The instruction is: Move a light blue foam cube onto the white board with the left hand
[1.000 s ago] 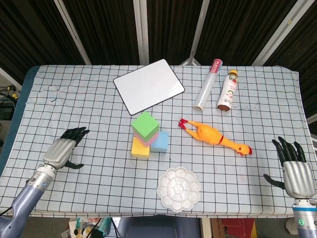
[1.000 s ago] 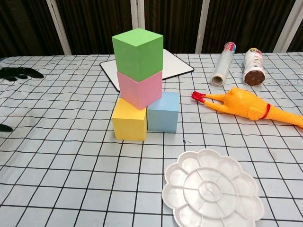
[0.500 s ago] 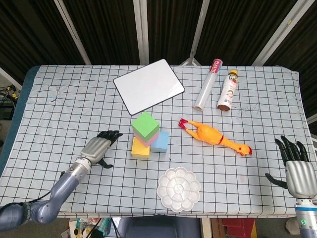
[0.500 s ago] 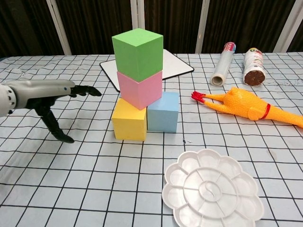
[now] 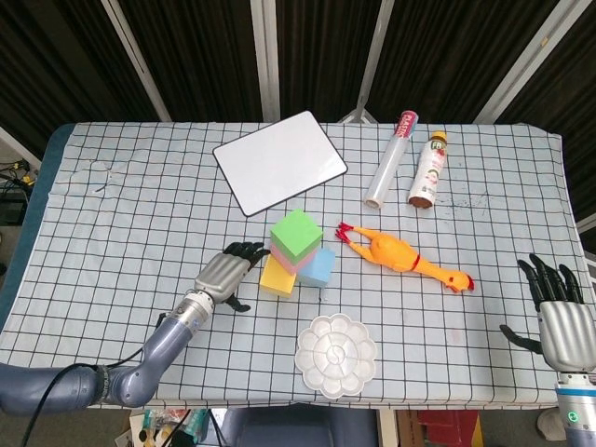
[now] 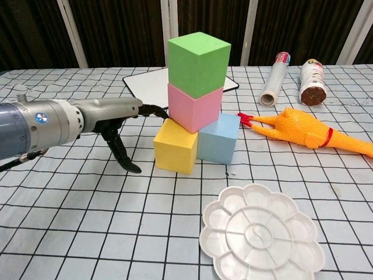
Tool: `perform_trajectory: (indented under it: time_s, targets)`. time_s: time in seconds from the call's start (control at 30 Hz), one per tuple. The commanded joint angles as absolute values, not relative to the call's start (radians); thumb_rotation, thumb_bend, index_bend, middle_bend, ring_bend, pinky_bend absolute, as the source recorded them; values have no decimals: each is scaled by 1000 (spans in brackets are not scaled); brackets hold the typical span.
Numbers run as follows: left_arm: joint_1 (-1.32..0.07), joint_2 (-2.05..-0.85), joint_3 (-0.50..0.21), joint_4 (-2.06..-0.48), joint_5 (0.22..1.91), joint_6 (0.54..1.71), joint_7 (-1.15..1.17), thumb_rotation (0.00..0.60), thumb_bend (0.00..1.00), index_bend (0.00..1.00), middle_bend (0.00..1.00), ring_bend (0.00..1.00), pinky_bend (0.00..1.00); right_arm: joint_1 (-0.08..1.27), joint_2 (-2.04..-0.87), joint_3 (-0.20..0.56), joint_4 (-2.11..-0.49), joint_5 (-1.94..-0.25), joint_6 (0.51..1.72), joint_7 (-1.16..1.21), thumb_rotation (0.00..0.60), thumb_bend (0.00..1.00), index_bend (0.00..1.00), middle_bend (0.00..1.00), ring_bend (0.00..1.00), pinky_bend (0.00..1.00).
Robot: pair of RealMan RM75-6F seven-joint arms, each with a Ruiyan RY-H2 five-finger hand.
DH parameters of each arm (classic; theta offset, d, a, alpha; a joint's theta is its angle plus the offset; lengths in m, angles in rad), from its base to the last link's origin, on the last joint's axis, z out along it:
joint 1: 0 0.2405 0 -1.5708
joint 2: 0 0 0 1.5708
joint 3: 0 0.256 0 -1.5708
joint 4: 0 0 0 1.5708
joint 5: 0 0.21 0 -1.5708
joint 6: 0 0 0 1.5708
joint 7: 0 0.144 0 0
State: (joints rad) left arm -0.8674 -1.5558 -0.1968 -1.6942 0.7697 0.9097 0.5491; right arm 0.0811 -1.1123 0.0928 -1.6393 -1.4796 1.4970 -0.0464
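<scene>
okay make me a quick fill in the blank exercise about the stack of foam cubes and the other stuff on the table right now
1. The cube on top of the stack is ____.
2. The pink cube rests on the yellow cube and the ____ cube.
3. The left hand is beside the ____ cube.
4. The rubber chicken lies between the cubes and the ____ hand.

Missing words: green; light blue; yellow; right
</scene>
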Motion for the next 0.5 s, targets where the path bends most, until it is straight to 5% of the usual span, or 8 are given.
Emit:
perform_trajectory:
  time_s: [0.03,0.5]
  targets:
    - [-884,-1604,-207,-1657,808,959,557,600,2,0,26,0,39,82,-1113,92,-1639,-1480,1496,-48,600,27,112,67,129,37]
    - [-908,-1702,-175,-1564,861,967,548,600,7,1,72,21,96,88,-1113,91,-1641,-1471,1478,-55,600,27,114,67,129,37]
